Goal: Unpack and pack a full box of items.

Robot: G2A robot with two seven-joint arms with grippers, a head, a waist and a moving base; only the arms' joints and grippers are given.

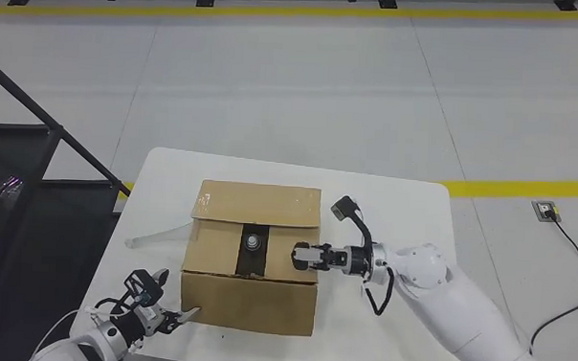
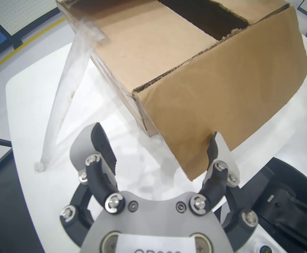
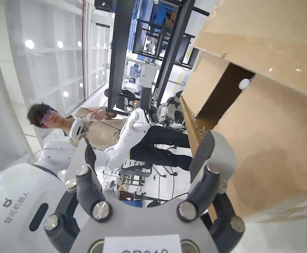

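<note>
The cardboard box (image 1: 251,299) (image 2: 215,83) (image 3: 263,131) sits mid-bench (image 1: 384,203), its top flaps mostly folded in. A dark gap remains between them, where a small round pale item (image 1: 254,242) (image 3: 244,83) shows inside. The right gripper (image 1: 301,255) (image 3: 147,139) lies over the box top beside that gap, its fingers spread wide and one against the cardboard. The left gripper (image 1: 174,317) (image 2: 157,131) is at the box's near corner, fingers wide, with a hanging flap's corner between them, unclamped. A clear tape strip (image 1: 153,237) (image 2: 64,88) trails from the box's side down to the bench.
</note>
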